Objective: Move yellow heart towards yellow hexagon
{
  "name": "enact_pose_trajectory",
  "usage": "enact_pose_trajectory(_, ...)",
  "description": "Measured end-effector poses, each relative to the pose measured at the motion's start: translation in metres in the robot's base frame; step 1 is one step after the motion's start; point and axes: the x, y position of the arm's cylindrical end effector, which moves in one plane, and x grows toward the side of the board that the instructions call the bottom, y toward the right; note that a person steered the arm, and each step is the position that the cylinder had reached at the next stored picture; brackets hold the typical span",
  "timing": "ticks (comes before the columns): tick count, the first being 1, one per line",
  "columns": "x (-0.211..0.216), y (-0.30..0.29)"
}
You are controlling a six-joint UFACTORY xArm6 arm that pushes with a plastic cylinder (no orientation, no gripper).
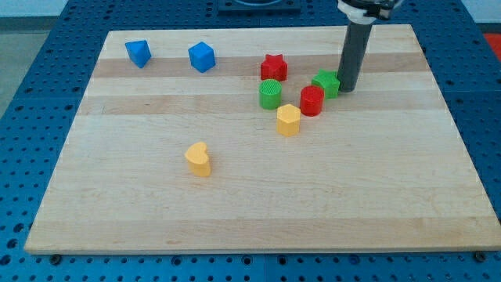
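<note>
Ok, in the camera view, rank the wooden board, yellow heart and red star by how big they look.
1. wooden board
2. yellow heart
3. red star
The heart sits nearer the view's bottom, so its edge over the star is unsure.

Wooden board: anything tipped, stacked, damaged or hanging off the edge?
Nothing stands out. All blocks sit flat on the wooden board; the yellow heart block lies alone, apart from the yellow hexagon block. My tip is beside the green block.

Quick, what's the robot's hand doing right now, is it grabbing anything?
No hand: my tip is a plain rod end, holding nothing, right beside the green block and far from the yellow heart.
</note>
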Motion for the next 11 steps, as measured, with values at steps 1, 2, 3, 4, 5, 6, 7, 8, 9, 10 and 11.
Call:
enact_pose_trajectory(1, 0.02, 0.0)
enact_pose_trajectory(2, 0.02, -0.006)
enact_pose_trajectory(3, 0.009, -0.022)
enact_pose_trajectory(4, 0.007, -0.035)
enact_pose_trajectory(5, 0.007, -0.037)
enact_pose_trajectory(6, 0.007, -0.026)
enact_pose_trajectory(7, -0.015, 0.003)
enact_pose_trajectory(8, -0.063, 0.011)
enact_pose_trajectory(9, -0.104, -0.026)
enact_pose_trajectory(10, -0.116, -0.095)
enact_pose_trajectory(11, -0.118, -0.169)
